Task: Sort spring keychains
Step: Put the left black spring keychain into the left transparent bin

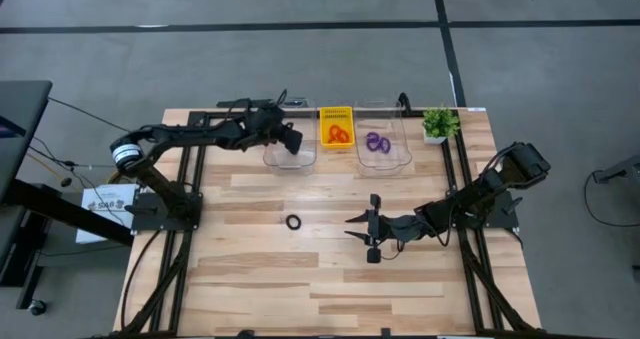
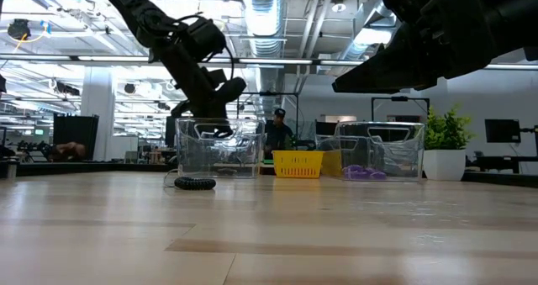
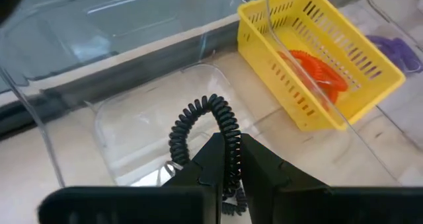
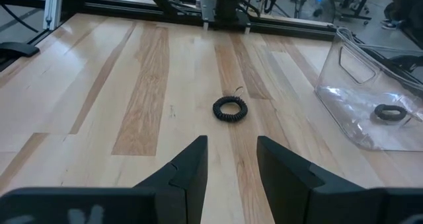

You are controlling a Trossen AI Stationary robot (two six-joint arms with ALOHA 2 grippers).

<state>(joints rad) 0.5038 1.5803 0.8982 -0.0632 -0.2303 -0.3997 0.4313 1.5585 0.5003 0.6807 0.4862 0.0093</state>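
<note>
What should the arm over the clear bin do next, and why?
Probably open the left gripper: it is shut on a black keychain hanging over the left clear bin, so letting go should drop it inside.

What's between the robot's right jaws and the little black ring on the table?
Nothing but bare wooden table. The right wrist view shows the open right gripper facing the black ring, with only boards between them.

open tabletop (image 1: 250,279) before bins (image 1: 381,159)

Yellow basket (image 1: 337,113); orange (image 1: 338,134), purple (image 1: 377,143), black keychains (image 1: 293,222).
</note>
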